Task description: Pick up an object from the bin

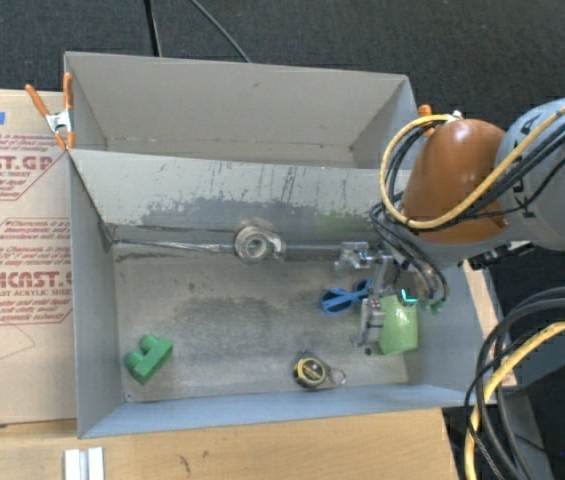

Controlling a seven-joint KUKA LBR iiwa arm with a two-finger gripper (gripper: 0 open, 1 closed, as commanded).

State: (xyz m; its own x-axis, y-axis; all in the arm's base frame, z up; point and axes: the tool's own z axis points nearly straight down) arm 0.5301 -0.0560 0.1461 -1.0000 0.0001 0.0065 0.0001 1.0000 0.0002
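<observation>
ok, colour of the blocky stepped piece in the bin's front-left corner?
Solid green blocky stepped piece, clearest in the camera view.

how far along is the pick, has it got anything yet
Done: the end effector is down at the right end of the bin, next to a blue thing and a pale green lump. In hand: apparently lining up on one of those two; no grasp is visible. Left: gripping one and lifting it out. The green block, tape roll and small round thing lie apart from it.
</observation>
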